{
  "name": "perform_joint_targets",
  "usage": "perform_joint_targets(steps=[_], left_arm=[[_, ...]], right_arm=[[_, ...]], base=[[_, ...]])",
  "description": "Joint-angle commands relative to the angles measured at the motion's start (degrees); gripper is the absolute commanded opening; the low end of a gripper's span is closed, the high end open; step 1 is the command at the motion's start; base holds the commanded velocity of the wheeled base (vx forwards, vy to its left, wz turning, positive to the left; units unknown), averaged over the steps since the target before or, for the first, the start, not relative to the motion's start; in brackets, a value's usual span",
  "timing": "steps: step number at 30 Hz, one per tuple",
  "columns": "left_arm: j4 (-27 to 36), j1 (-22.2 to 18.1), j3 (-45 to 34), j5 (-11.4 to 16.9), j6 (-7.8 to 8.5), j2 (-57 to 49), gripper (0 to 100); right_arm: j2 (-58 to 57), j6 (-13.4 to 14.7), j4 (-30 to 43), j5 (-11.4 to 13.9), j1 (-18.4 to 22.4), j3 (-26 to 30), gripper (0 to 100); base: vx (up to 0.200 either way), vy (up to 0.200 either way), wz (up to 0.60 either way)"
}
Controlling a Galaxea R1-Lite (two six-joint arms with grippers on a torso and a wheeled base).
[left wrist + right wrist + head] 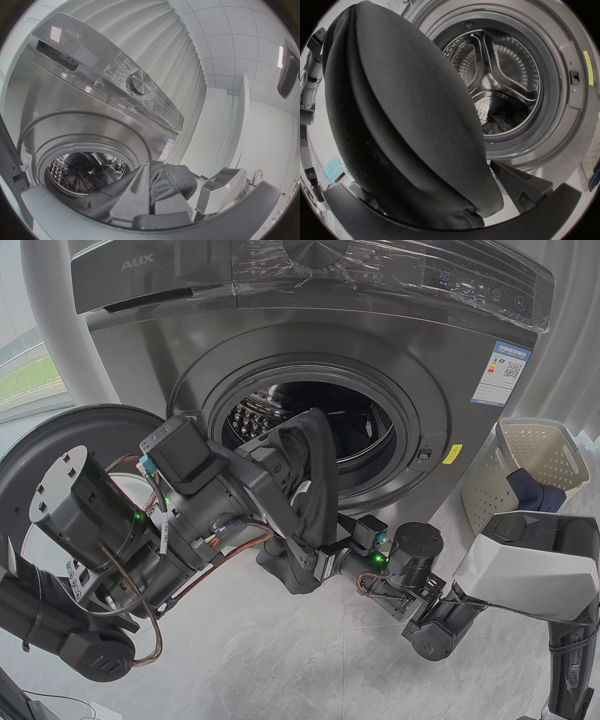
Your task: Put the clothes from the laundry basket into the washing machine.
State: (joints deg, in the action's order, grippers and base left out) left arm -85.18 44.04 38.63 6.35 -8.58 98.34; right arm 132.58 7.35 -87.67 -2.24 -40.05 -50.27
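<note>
A black garment [315,471] hangs in front of the washing machine's [387,340] open drum mouth [362,421]. My left gripper [281,459] is shut on its upper part, just outside the rim; the cloth bunches between the fingers [137,193] in the left wrist view. My right gripper [295,560] sits lower, at the garment's hanging end, open. The cloth [403,125] drapes across it and hides one side, while the other finger [518,184] stands free of the fabric. Dark clothing [500,120] lies in the bottom of the drum.
The round door [81,427] stands swung open at the left, behind my left arm. A cream laundry basket [550,446] stands to the right of the machine, with a dark blue garment [534,490] in it. Pale floor lies below.
</note>
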Motion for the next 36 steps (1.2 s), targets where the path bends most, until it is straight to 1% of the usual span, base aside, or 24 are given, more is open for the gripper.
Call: perform_joint_targets(steps=[1,7,8,12,13,14,15,16,17,18,20,24,25,28,30,32,36], left_arm=[[0.1,0.0,0.0,0.0,-0.03,-0.9,0],[0.3,-0.5,-0.3,-0.1,-0.03,-1.6,0],[0.4,-0.7,-0.6,-0.2,-0.03,-1.7,0],[0.7,-2.1,-2.0,-0.6,0.06,-1.7,0],[1.0,-4.5,-4.0,-0.6,0.32,-1.7,0],[1.0,-6.0,-5.3,-0.6,0.85,-1.6,0],[1.0,-6.4,-5.6,-0.5,0.94,-1.6,0],[1.0,-9.1,-7.6,-0.5,1.55,-1.0,0],[1.0,-9.4,-8.0,-0.5,1.64,-0.9,0],[0.9,-11.2,-10.1,-0.1,1.73,-0.5,0],[0.4,-12.6,-12.6,0.0,1.90,0.7,0],[-0.2,-13.4,-16.4,0.1,2.17,4.0,0],[-0.4,-13.5,-17.9,0.1,2.17,6.2,0],[-2.1,-13.5,-19.2,0.1,2.17,9.9,0],[-3.8,-13.5,-19.6,0.0,2.78,13.6,0],[-3.8,-13.5,-19.5,0.0,3.92,16.1,0],[-3.8,-13.5,-19.4,0.0,4.19,17.9,0]], right_arm=[[2.6,-0.1,0.0,0.0,0.4,-2.1,100],[3.6,0.0,-0.3,0.0,0.7,-3.6,100],[3.1,0.0,-0.4,0.0,0.8,-3.6,0],[1.9,0.1,-0.5,0.0,1.4,-3.5,0],[-0.1,0.2,-0.6,0.0,1.8,-3.1,0],[-1.1,0.2,-0.6,0.0,2.2,-2.8,0],[-1.4,0.2,-0.6,0.0,2.3,-2.7,0],[-3.4,0.2,-0.6,0.0,2.7,-2.1,0],[-3.6,0.2,-0.5,0.0,2.7,-1.9,0],[-5.5,0.2,-0.5,0.0,2.8,-1.0,0],[-7.3,0.2,-0.4,0.0,2.8,0.2,0],[-9.4,0.1,-0.4,0.0,2.5,1.6,0],[-10.3,0.1,-0.4,0.0,2.2,1.9,0],[-11.8,0.1,-0.2,-0.1,2.0,2.0,0],[-13.0,0.1,-0.1,-0.1,1.9,2.0,0],[-13.8,0.1,0.0,-0.1,1.8,2.0,0],[-14.1,0.1,-0.1,-0.1,1.8,2.1,0]], base=[[0.000,0.000,0.00],[0.000,0.000,0.00],[0.000,0.000,0.00],[0.000,0.000,0.00],[0.000,0.000,0.00],[0.000,0.000,0.00],[0.000,0.000,0.00],[0.000,0.000,0.00],[0.000,0.000,0.00],[0.000,0.000,0.00],[0.000,0.000,0.00],[0.000,0.000,0.00],[0.000,0.000,0.00],[0.000,0.000,0.00],[0.000,0.000,0.00],[0.000,0.000,0.00],[0.000,0.000,0.00]])
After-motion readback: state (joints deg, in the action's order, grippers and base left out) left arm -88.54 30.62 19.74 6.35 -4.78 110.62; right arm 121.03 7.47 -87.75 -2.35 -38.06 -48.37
